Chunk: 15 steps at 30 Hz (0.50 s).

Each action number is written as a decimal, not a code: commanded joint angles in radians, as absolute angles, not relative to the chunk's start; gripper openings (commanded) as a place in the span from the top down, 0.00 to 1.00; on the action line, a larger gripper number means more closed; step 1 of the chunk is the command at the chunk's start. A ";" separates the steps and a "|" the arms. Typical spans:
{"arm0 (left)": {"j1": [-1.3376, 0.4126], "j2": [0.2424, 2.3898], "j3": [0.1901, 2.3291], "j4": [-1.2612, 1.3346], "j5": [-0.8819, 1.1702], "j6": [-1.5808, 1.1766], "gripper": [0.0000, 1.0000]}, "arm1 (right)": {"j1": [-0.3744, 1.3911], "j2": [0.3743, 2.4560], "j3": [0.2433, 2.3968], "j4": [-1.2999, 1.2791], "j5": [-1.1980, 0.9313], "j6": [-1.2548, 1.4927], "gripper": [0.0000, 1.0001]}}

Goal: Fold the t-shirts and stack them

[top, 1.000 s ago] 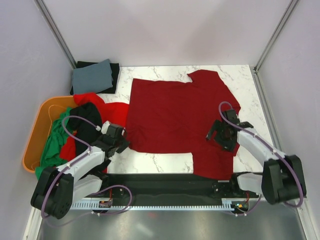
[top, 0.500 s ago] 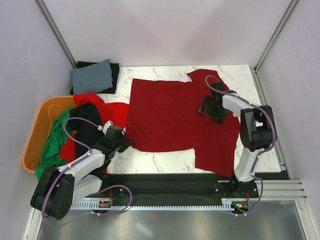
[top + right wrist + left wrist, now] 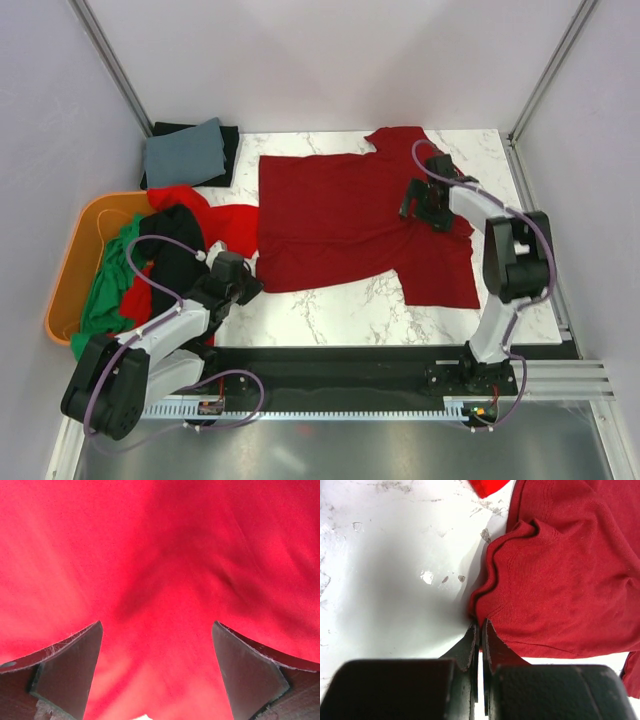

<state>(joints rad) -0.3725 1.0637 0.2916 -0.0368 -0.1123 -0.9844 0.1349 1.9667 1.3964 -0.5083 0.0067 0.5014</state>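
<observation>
The dark red t-shirt (image 3: 340, 220) lies spread flat on the marble table. My left gripper (image 3: 246, 284) is at its near left corner, jaws shut on the hem, as the left wrist view shows (image 3: 480, 626) with the shirt (image 3: 560, 580) bunched just beyond the tips. My right gripper (image 3: 412, 205) is open and low over the shirt's far right part; the right wrist view (image 3: 157, 625) shows only dark red cloth (image 3: 160, 555) between the wide-apart fingers. A bright red shirt (image 3: 235, 222), a green one (image 3: 100, 300) and a black one (image 3: 175, 245) lie heaped at the left.
The orange tub (image 3: 65, 270) stands at the left edge with the heaped shirts spilling over it. A folded grey-blue cloth (image 3: 185, 152) lies on a folded black one (image 3: 228, 140) at the back left. Frame posts and walls close both sides.
My right gripper moved from the near right side towards the back across the dark red shirt, and the shirt's right part shifted back with it. My left gripper stayed almost still.
</observation>
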 commanded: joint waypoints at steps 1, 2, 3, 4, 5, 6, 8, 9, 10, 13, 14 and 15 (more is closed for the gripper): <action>-0.365 1.061 0.273 -0.037 -0.110 -0.957 0.98 | 0.138 1.685 1.179 -0.540 0.184 0.561 0.02; -0.365 1.060 0.273 -0.035 -0.109 -0.957 0.98 | 0.134 1.595 1.128 -0.569 0.245 0.580 0.02; -0.365 1.061 0.273 -0.034 -0.110 -0.957 0.98 | 0.115 1.551 1.029 -0.583 0.273 0.625 0.02; -0.367 1.062 0.273 -0.032 -0.109 -0.954 0.98 | 0.100 1.508 0.979 -0.595 0.302 0.656 0.02; -0.367 1.060 0.272 -0.031 -0.106 -0.954 0.98 | 0.078 1.411 0.924 -0.597 0.328 0.690 0.02; -0.365 1.060 0.270 -0.029 -0.104 -0.953 0.98 | 0.022 1.361 0.813 -0.578 0.324 0.716 0.02; -0.365 1.060 0.270 -0.028 -0.101 -0.950 0.98 | -0.079 1.243 0.724 -0.540 0.290 0.735 0.03; -0.367 1.060 0.270 -0.025 -0.101 -0.948 0.98 | -0.092 1.221 0.674 -0.537 0.276 0.739 0.04; -0.367 1.060 0.270 -0.025 -0.098 -0.946 0.98 | -0.101 1.209 0.661 -0.537 0.279 0.747 0.04; -0.367 1.066 0.270 -0.015 -0.094 -0.942 0.98 | -0.104 1.216 0.638 -0.569 0.278 0.774 0.07; -0.367 1.066 0.270 -0.014 -0.092 -0.942 0.98 | -0.104 1.223 0.617 -0.572 0.276 0.784 0.07; -0.368 1.066 0.271 -0.014 -0.092 -0.940 0.98 | -0.104 1.220 0.603 -0.574 0.273 0.796 0.08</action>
<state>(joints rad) -0.3721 1.0637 0.2874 -0.0265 -0.1013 -0.9760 -0.1078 1.2194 0.6281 -0.5762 0.2638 0.7334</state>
